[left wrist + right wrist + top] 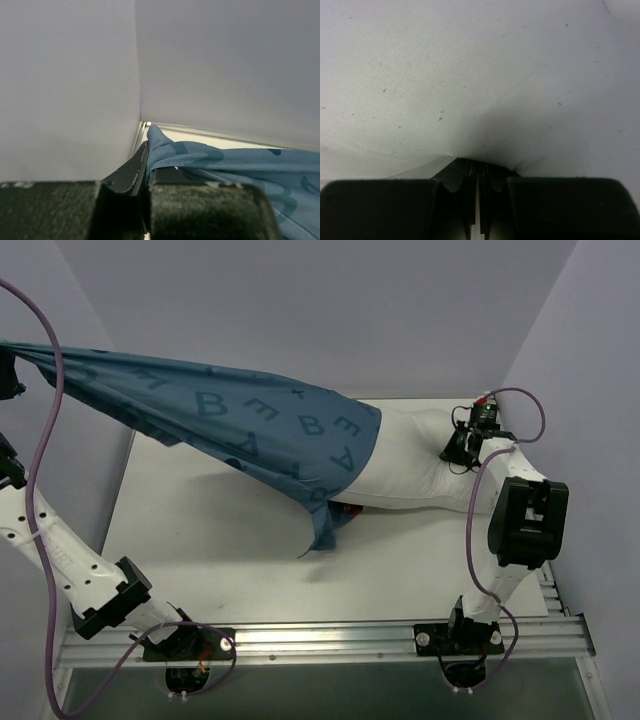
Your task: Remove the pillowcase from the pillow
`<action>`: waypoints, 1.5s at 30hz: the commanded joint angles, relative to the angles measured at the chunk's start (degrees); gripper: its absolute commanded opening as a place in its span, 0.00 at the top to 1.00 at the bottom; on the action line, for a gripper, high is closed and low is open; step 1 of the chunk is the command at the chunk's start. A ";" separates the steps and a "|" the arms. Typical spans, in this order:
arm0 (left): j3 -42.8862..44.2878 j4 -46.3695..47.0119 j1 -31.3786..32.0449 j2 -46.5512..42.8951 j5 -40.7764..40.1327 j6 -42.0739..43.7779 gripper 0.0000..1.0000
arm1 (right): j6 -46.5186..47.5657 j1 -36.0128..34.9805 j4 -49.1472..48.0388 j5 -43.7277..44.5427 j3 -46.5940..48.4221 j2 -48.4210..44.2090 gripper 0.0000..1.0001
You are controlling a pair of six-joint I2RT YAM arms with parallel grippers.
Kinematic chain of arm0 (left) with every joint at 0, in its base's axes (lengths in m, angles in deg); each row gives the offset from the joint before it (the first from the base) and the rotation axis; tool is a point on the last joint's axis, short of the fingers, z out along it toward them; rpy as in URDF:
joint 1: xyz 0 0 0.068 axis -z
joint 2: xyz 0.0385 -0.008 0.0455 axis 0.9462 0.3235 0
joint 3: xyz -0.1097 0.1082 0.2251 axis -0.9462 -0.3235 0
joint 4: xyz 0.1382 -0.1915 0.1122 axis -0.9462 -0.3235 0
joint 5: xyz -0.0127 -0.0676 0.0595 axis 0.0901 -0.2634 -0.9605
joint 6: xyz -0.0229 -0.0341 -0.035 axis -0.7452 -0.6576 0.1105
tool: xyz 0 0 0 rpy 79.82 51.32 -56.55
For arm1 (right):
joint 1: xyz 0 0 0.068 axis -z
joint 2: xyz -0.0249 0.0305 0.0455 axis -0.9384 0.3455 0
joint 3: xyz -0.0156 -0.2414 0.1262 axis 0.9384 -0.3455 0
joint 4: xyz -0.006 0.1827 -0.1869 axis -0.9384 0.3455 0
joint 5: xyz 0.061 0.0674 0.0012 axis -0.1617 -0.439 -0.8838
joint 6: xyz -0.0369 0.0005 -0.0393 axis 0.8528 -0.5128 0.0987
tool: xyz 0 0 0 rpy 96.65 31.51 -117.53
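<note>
Left hand is clamped on a corner of the pillowcase; in the wrist view the blue fabric is bunched between the closed fingers and a small fold sticks out past the tips. We see that hand raised at the far-left edge of the scene, beside the left wall and above the desk. From there the pillowcase runs taut to the right as one long stretched sheet, off the desk over most of its span, with the darker letters readable on top. Its right end is over the left part of the pillow, and a loose flap hangs down to the desk near the middle, just left of the pillow's near-left corner. The pillow lies on the desk at the far right. Its right part is bare white, and its left end is under the blue fabric. Right hand is closed on the pillow's right end: the wrist view shows white fabric puckered into the shut fingers, and the top view puts that hand touching the pillow near the far-right corner of the desk. We can't tell how far the pillow reaches inside the pillowcase.
</note>
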 commanded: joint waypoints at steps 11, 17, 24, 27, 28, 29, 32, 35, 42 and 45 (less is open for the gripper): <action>15.40 16.40 -10.67 8.12 -13.89 -6.74 0.98 | 3.70 17.48 6.41 27.47 -7.91 6.78 1.00; 6.82 22.60 -12.97 4.97 -7.84 -7.97 0.98 | 3.87 16.52 6.32 26.06 -7.30 7.75 1.00; -14.03 28.54 3.18 -5.57 -0.86 0.44 0.98 | 2.74 10.80 5.71 21.32 -7.73 5.20 1.00; -17.29 25.20 12.91 -5.41 -2.36 3.79 0.98 | -0.25 10.01 3.86 15.70 -9.31 2.83 1.00; -17.64 22.84 15.66 -4.97 -4.63 5.44 0.98 | -0.95 9.75 3.33 14.30 -9.75 1.52 1.00; -17.21 21.16 18.39 -4.36 -6.04 7.72 0.98 | -2.44 9.31 2.81 12.54 -10.10 0.81 1.00; -15.11 16.15 29.63 -1.29 -11.49 11.07 0.98 | -5.25 7.46 1.13 10.86 -11.16 -1.74 1.00; -9.67 12.63 38.70 2.05 -15.71 12.93 0.98 | -7.02 5.97 0.25 8.22 -11.08 -3.67 1.00; 1.71 7.08 42.85 9.53 -20.37 13.80 0.98 | -8.61 3.68 0.16 7.69 -10.72 -6.49 1.00; -11.37 8.31 42.76 7.35 -22.75 17.93 0.98 | -8.17 2.89 0.34 7.52 -10.55 -6.67 1.00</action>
